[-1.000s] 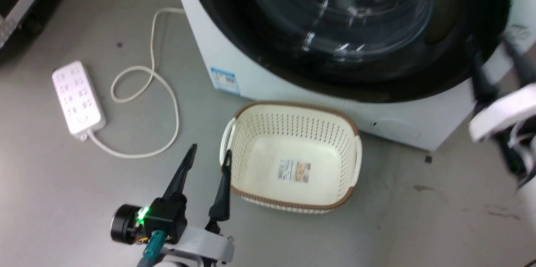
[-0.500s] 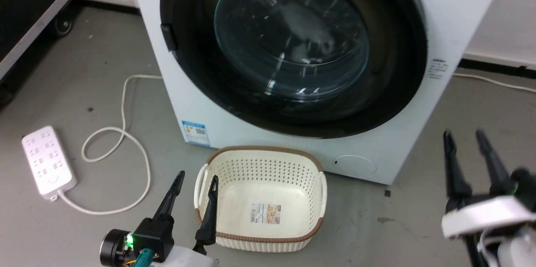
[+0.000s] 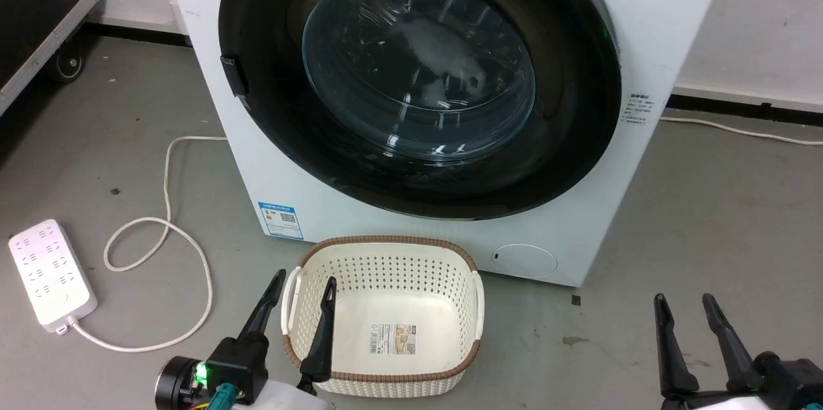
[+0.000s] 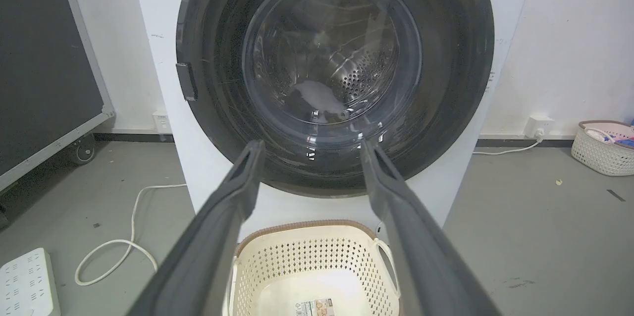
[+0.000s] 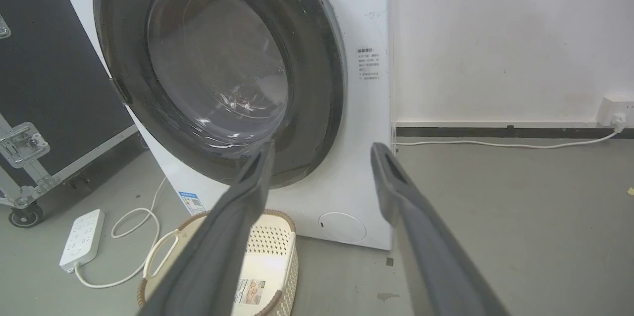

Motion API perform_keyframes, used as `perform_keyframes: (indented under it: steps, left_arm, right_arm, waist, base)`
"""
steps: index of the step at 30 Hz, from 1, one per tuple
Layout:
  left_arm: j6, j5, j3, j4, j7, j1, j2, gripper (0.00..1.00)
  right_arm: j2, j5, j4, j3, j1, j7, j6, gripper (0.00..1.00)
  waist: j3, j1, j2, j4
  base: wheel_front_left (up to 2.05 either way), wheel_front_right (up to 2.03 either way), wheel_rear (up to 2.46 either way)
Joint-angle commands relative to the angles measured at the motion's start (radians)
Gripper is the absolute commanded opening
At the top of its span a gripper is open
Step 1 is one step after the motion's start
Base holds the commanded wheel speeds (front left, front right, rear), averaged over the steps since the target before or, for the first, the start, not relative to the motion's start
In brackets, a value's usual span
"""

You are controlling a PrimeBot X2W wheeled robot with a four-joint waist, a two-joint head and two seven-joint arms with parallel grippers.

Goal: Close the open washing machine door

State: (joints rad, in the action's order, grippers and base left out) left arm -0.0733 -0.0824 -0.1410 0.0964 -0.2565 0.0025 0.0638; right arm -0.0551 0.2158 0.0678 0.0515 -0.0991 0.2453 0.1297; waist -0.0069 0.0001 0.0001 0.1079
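Observation:
The white washing machine (image 3: 649, 24) stands ahead of me on the grey floor. Its door (image 3: 418, 63), a wide black ring around bulging glass, lies flat against the machine's front, with the latch tab (image 3: 235, 76) at its left edge. Behind the glass in the left wrist view the steel drum (image 4: 361, 71) shows. My left gripper (image 3: 305, 278) is open and low at the lower left, over the near rim of a basket. My right gripper (image 3: 683, 299) is open at the lower right, above bare floor. Neither touches the door (image 5: 218, 68), and both hold nothing.
A cream perforated basket (image 3: 386, 246) sits on the floor right before the machine. A white power strip (image 3: 48, 275) and its looped cable (image 3: 167, 230) lie to the left. A black wheeled case (image 3: 38, 11) stands far left. Another basket (image 4: 602, 150) is by the right wall.
The head camera has pulled back and up, so more of the machine shows. My right gripper has moved level from beside the door's lower right edge to the lower right.

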Motion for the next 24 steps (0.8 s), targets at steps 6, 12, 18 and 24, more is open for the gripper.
perform_keyframes:
  steps: [6,12,18,24]
  left_arm:
    - [0.0,-0.019,0.006,0.019,0.001,0.0,-0.004,0.0]
    - [0.002,-0.016,0.007,0.016,0.008,0.0,-0.005,0.0]
    - [0.005,-0.011,0.014,0.011,0.02,0.0,-0.005,0.0]
    - [0.009,-0.006,0.02,0.005,0.032,0.0,-0.006,0.0]
  right_arm:
    - [0.0,0.003,0.0,-0.002,0.001,0.003,0.0,0.0]
    - [0.0,-0.001,-0.001,-0.003,0.003,-0.004,0.0,0.0]
    - [0.0,-0.012,-0.004,-0.005,0.008,-0.016,0.0,0.0]
    - [0.0,-0.022,-0.008,-0.008,0.013,-0.028,0.0,0.0]
  waist:
    - [-0.003,0.0,-0.0001,-0.001]
    - [-0.003,0.0,-0.0001,-0.004]
    - [-0.003,0.0,-0.0001,-0.009]
    - [-0.002,0.0,-0.0001,-0.014]
  base:
    - [0.0,0.0,0.0]
    - [0.0,0.0,0.0]
    - [0.0,0.0,0.0]
    - [0.0,0.0,0.0]
